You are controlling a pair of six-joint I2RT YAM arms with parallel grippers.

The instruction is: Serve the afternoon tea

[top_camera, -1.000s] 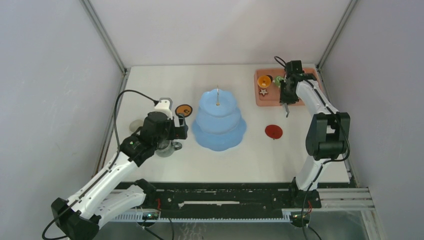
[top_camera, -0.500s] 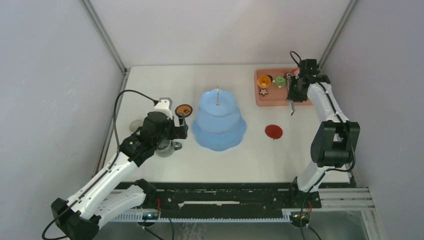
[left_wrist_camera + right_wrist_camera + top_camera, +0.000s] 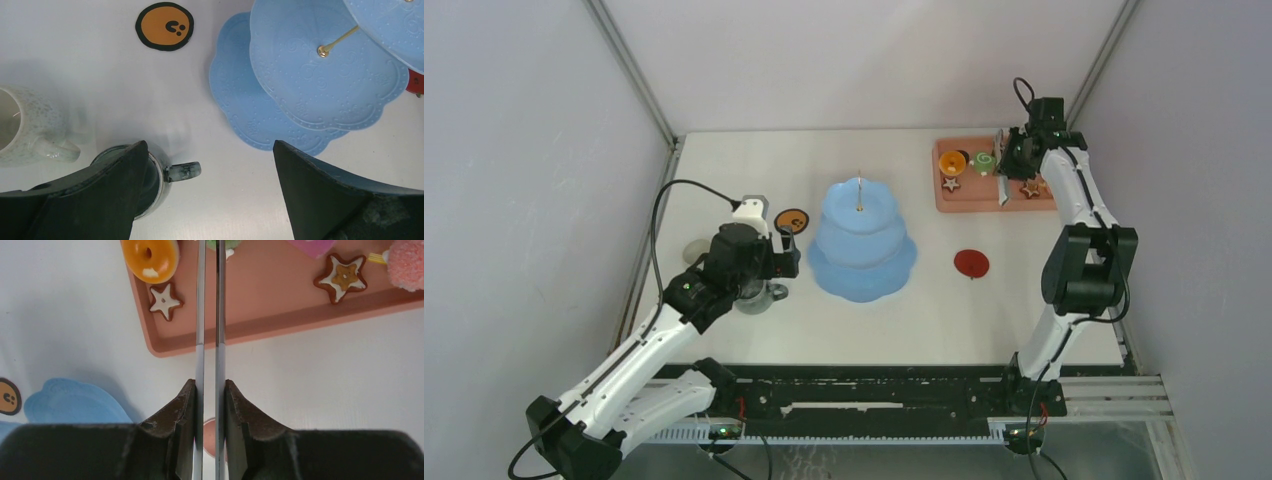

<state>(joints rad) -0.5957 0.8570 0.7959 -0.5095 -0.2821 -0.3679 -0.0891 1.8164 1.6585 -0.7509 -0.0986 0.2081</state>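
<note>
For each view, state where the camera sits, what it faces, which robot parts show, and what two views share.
Top: above, behind the robot, looking down at the table; left arm and right arm show.
Left wrist: over the white mug and stand; open left gripper shows.
Right wrist: over the tray; right gripper clamps tongs.
Shared: top and left wrist show the stand.

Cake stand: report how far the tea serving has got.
Done: nothing yet; the cake stand has bare tiers. In hand: the right gripper clamps the metal tongs, reaching over the pink tray, where orange tart and star cookie lie. The left gripper hangs open over the grey-green mug. Left: pastries onto the stand, mugs served.
</note>
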